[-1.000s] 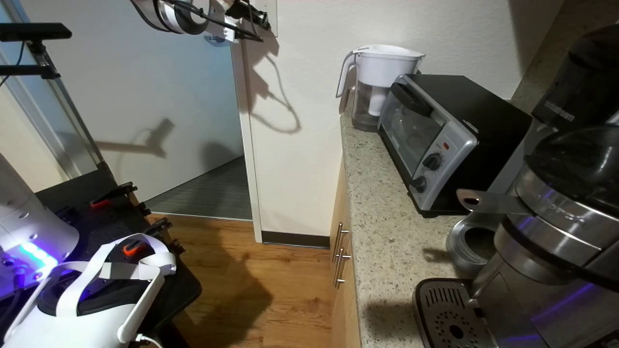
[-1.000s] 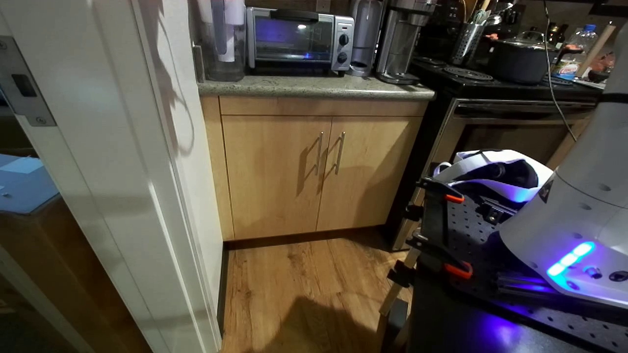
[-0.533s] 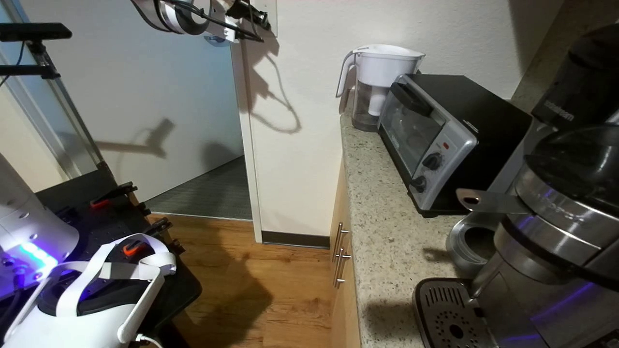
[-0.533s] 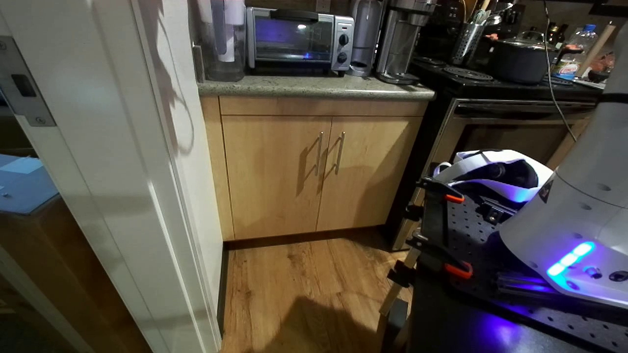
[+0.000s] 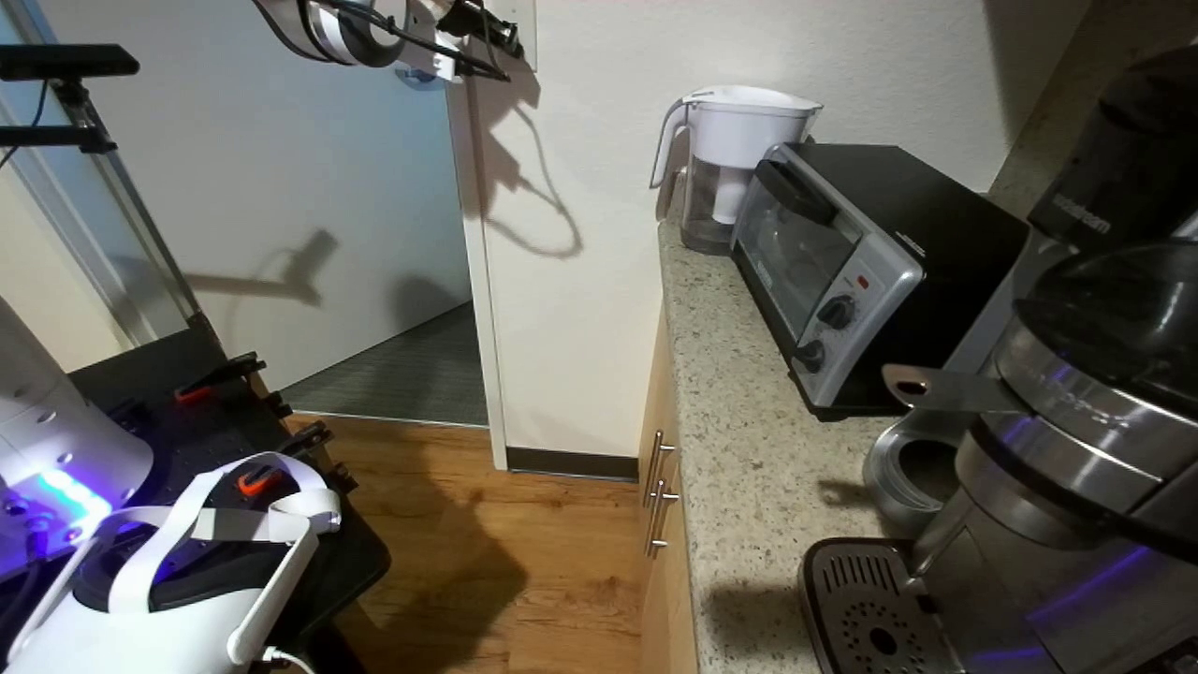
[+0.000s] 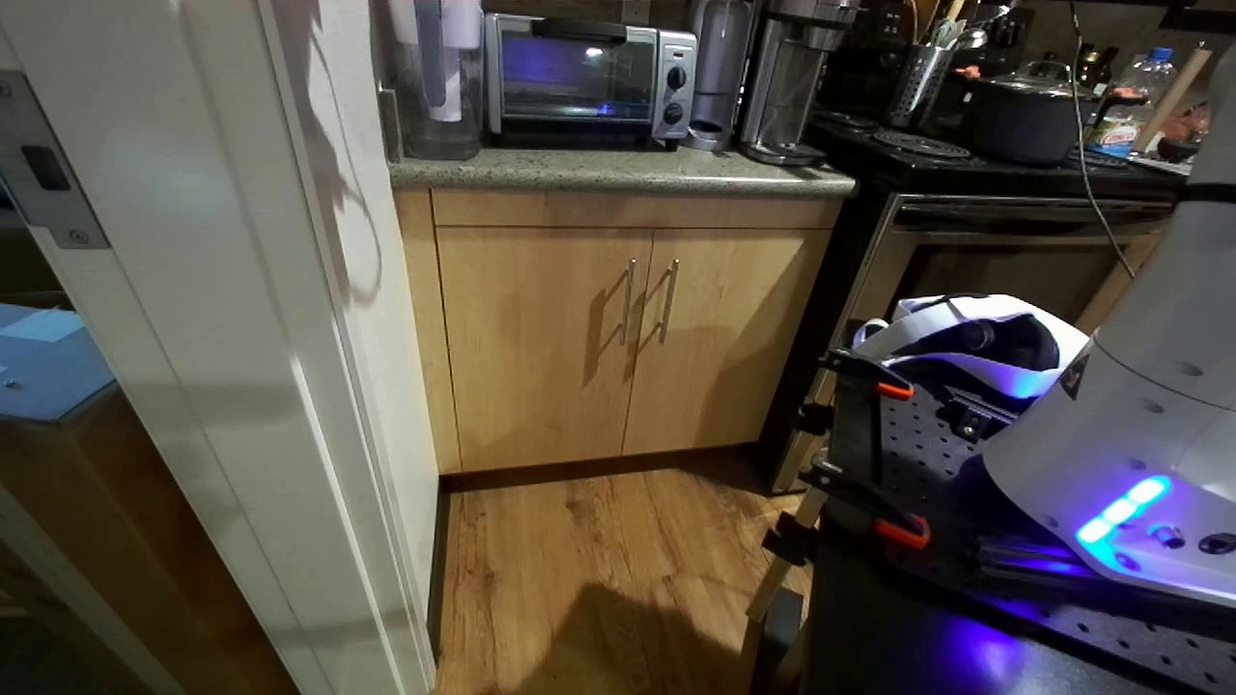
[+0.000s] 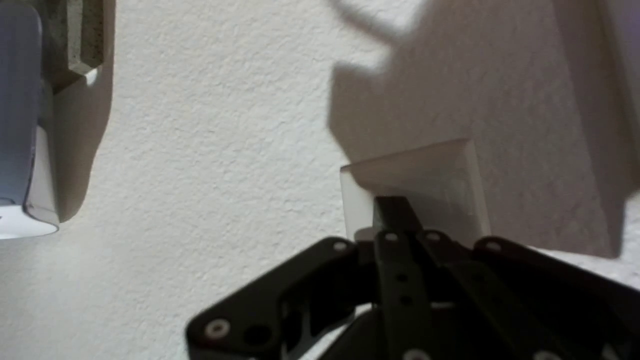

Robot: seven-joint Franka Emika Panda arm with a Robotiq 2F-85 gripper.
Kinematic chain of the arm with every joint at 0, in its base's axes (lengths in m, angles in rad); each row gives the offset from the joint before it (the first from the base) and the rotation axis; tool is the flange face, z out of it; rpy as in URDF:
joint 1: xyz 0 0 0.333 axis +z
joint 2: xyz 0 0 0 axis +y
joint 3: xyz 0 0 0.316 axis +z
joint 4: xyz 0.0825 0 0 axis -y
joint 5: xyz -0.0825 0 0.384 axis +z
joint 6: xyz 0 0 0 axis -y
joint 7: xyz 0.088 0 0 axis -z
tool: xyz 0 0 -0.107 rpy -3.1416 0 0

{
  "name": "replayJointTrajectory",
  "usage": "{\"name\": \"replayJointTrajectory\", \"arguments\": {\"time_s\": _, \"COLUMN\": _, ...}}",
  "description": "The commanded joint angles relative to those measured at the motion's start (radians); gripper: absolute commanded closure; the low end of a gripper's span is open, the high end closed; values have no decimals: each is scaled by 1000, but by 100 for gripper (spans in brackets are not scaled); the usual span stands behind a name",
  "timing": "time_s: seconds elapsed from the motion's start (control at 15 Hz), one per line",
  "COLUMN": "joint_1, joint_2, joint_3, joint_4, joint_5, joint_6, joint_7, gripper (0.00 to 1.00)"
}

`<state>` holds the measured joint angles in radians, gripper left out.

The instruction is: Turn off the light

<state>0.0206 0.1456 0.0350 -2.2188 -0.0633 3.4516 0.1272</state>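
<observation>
The light's lamp is out of view, but the room is lit and the arm casts shadows on the wall. Its switch plate (image 7: 445, 185) is a pale rectangle on the white wall in the wrist view, mostly in shadow. Its lower part is hidden behind my gripper (image 7: 395, 207). The gripper's fingers are together with nothing seen between them, and the tips overlap the plate. I cannot tell whether they touch it. In an exterior view the gripper (image 5: 510, 42) is at the top edge, in front of the plate (image 5: 528, 21). The rocker or toggle is hidden.
A white water pitcher (image 5: 749, 122) and a black toaster oven (image 5: 927, 215) stand on the counter (image 5: 739, 449) beside the wall. A blue-grey door (image 5: 309, 159) stands left of the switch wall. A white headset (image 5: 178, 618) lies by the robot base.
</observation>
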Motion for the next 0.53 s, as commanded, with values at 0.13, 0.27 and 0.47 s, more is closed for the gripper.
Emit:
{"name": "replayJointTrajectory", "arguments": {"time_s": 0.13, "joint_1": -10, "joint_2": -34, "joint_3": 36, "joint_4": 34, "joint_5": -24, "joint_6": 15, "joint_7": 33, "gripper": 100}}
{"name": "replayJointTrajectory", "arguments": {"time_s": 0.27, "joint_1": -16, "joint_2": -42, "joint_3": 41, "joint_4": 30, "joint_5": -29, "joint_6": 20, "joint_7": 39, "gripper": 100}}
{"name": "replayJointTrajectory", "arguments": {"time_s": 0.47, "joint_1": -28, "joint_2": -50, "joint_3": 51, "joint_4": 28, "joint_5": -35, "joint_6": 20, "joint_7": 44, "gripper": 100}}
